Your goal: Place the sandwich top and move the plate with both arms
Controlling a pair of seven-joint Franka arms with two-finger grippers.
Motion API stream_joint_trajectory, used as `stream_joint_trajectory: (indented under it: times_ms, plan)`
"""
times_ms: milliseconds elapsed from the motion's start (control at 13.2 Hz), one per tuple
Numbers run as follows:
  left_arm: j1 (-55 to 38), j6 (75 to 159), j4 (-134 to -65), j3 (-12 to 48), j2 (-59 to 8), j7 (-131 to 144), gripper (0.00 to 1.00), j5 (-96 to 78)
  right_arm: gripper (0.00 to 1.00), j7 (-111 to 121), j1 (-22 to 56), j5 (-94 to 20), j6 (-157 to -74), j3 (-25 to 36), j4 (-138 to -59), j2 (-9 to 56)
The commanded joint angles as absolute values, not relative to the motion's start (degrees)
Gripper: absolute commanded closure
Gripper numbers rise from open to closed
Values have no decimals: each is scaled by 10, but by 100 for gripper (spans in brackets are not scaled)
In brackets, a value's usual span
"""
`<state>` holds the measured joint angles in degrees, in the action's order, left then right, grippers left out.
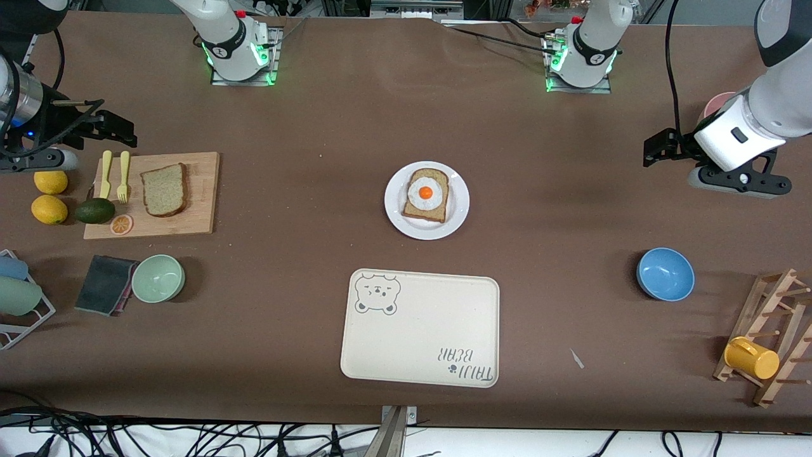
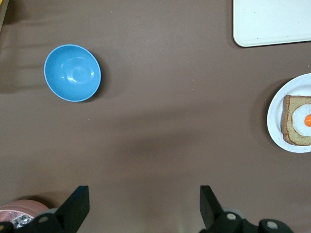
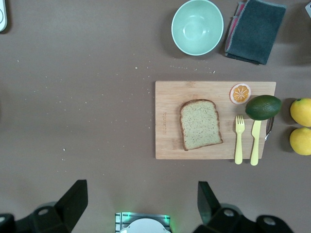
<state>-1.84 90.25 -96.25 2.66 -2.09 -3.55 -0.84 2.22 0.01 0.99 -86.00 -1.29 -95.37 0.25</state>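
The sandwich top (image 1: 164, 189), a plain brown speckled slice, lies on a wooden cutting board at the right arm's end of the table; it also shows in the right wrist view (image 3: 200, 124). The white plate (image 1: 397, 204) sits mid-table and bears a bread slice with a fried egg (image 1: 426, 194); the plate (image 2: 275, 112) also shows at the edge of the left wrist view. My right gripper (image 1: 114, 125) (image 3: 141, 190) is open and empty, up over the table beside the board. My left gripper (image 1: 660, 147) (image 2: 143, 193) is open and empty over the left arm's end.
The cutting board (image 1: 200, 190) also holds a yellow fork, knife, avocado and orange slice; two lemons lie beside it. A green bowl (image 1: 158, 278) and dark cloth (image 1: 104, 284) lie nearer the camera. A bear-printed tray (image 1: 422, 330), blue bowl (image 1: 665, 273) and mug rack (image 1: 771, 343) are nearby.
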Motion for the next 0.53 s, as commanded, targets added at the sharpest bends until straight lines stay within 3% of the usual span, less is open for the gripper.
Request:
stream_joint_trajectory:
  times_ms: [0,453]
  plan:
    - [-18,900,-947,25,-27,-33,0,-16,0,16,-11,10,-852,-21,-944,-2]
    - [-16,900,-934,25,-34,-33,0,-15,0,16,-8,17,-855,-19,-944,3]
